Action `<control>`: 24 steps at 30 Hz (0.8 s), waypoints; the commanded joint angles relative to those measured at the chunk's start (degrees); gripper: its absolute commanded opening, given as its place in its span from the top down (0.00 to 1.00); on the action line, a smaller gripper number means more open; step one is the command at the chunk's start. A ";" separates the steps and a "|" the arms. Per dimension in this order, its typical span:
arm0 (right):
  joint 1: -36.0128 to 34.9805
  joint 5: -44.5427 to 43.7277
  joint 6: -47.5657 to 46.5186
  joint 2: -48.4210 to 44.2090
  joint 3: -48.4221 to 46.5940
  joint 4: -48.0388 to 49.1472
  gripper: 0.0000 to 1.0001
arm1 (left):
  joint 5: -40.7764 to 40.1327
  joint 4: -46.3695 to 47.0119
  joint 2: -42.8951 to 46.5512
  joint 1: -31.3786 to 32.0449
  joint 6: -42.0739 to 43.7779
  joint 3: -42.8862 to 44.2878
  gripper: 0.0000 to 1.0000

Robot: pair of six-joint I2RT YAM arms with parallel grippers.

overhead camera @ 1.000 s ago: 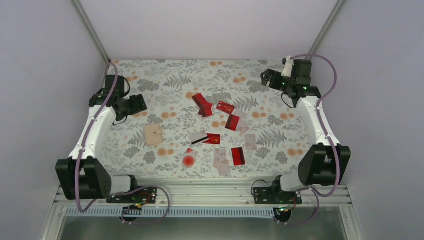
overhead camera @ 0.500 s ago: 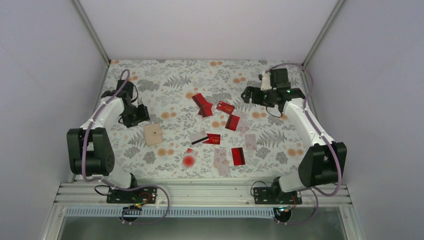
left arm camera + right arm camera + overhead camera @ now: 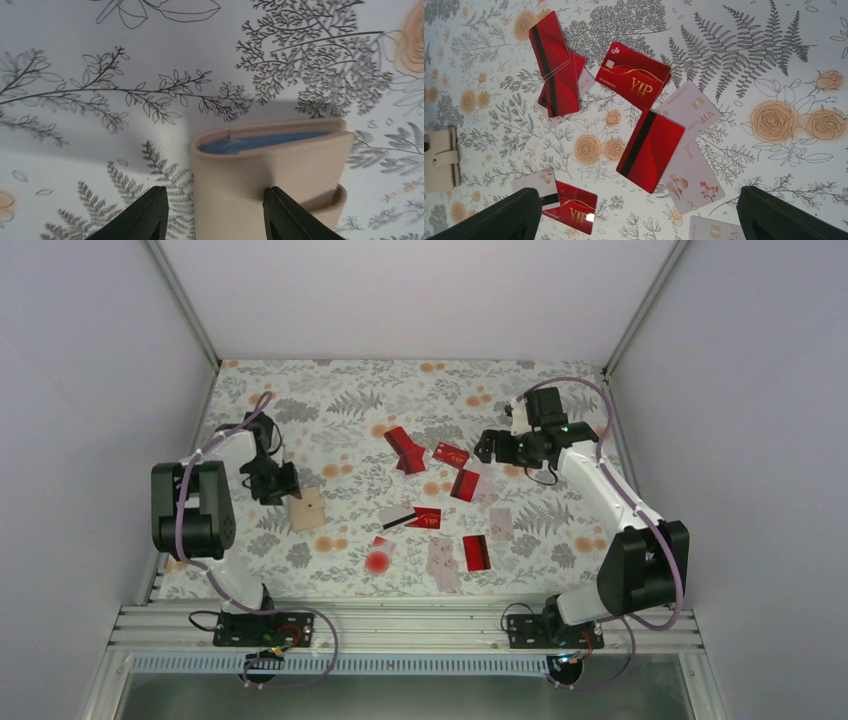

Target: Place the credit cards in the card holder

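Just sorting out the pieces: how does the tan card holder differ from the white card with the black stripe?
The card holder is tan with blue lining; the striped card is white. The holder is thick and folded; the card is one thin sheet. The holder lies alone; the card touches a red card. Both are rectangular, lying flat.

Your right pincer [image 3: 638,200] is hovering over the flowered bench [image 3: 744,40], its fingers [image 3: 499,220] standing spread wide. Below you, red cards [image 3: 633,82] are lying scattered, one striped card [image 3: 650,151] overlapping pale cards [image 3: 694,180]. A white card [image 3: 536,182] is lying by one finger. The tan wallet [image 3: 441,160] is sitting folded at the left edge, well apart from them.
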State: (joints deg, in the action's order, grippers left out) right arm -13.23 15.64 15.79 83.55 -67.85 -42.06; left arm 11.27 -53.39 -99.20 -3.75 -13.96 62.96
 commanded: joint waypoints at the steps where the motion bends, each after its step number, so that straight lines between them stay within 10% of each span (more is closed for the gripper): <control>1: -0.60 -0.75 -1.18 -0.99 0.47 -1.30 0.01 | 0.90 1.88 -2.68 -0.42 1.54 -0.75 0.52; 24: -1.01 5.87 -0.72 -0.77 0.65 1.68 0.01 | 7.92 12.63 5.75 3.82 -2.03 -6.21 0.98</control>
State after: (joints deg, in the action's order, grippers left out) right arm -13.28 17.39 14.96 83.53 -67.33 -42.22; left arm 19.55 -41.34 -96.44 -1.87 -14.37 55.20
